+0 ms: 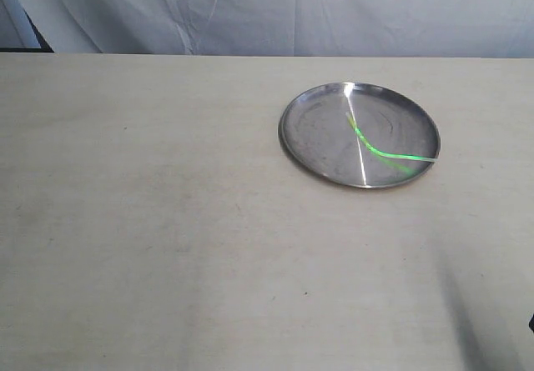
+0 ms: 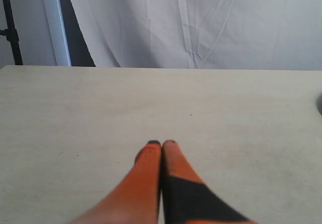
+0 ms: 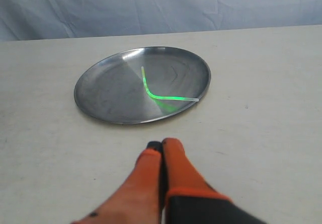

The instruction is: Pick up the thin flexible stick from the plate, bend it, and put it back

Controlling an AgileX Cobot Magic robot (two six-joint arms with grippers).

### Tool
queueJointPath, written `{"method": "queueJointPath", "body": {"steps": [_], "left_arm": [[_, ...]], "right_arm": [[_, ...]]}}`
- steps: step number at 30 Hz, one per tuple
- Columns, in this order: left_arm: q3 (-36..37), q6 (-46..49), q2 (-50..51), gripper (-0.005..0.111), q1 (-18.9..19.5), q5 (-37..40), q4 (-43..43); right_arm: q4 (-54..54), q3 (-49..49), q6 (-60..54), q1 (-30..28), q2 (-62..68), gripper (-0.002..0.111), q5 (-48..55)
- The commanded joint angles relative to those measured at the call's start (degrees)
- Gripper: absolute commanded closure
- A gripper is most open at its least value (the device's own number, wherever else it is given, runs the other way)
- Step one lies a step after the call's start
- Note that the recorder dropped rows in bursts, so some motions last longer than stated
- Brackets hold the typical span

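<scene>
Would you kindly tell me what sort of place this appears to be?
Probably a robot test bench or lab setup rather than a home: a plain pale table, a white cloth backdrop hung behind it, and a metal plate holding a bent green stick.

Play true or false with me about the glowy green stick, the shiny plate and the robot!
1. The stick lies on the plate. True.
2. The stick is perfectly straight. False: it has a clear bend near its middle.
3. The right end effector is holding the stick. False: it is shut on nothing, apart from the plate.
4. The left end effector is shut. True.
</scene>
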Motion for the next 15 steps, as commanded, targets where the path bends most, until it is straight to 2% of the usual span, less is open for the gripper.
{"method": "queueJointPath", "body": {"steps": [1, 7, 15], "left_arm": [[0.26, 0.16, -0.33, 0.107, 0.11, -0.55, -0.73], [0.26, 0.16, -0.33, 0.107, -3.19, -0.55, -0.51], [0.26, 0.16, -0.33, 0.107, -3.56, -0.55, -0.51]], "right_arm": [[0.12, 0.3, -0.05, -0.22, -0.26, 0.109, -0.53], [0.06, 0.3, -0.05, -0.22, -0.26, 0.109, -0.42], [0.06, 0.3, -0.05, -0.22, -0.26, 0.109, -0.42]]}}
